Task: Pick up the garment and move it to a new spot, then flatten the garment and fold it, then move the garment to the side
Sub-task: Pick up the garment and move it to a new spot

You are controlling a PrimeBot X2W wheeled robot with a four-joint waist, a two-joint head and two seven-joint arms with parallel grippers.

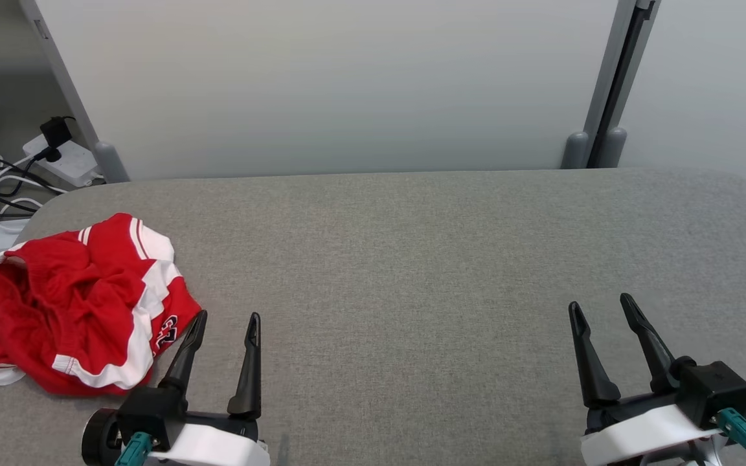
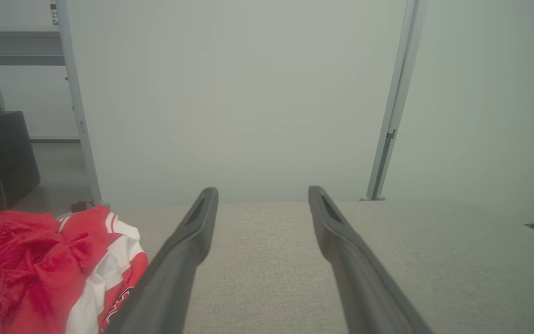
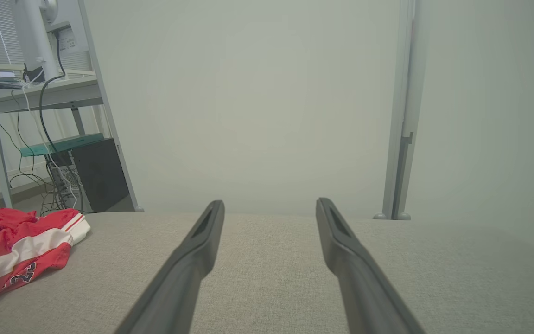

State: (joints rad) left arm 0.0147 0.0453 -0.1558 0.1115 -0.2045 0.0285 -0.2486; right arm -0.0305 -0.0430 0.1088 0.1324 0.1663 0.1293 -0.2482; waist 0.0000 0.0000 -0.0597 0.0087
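Lying crumpled on the grey desk [image 1: 412,259], the red-and-white garment [image 1: 68,304] (a number shows on one fold) has the left gripper [image 1: 228,316] just beside it, the right gripper [image 1: 599,301] well apart; both pairs of fingers [image 1: 248,369] stand spread, empty.

On the garment [image 1: 68,304], near the left edge of the table [image 1: 412,259], you cannot read the printed number [image 1: 167,330]: it is creased and partly behind your left gripper [image 1: 228,316]. The left wrist view crops the garment.
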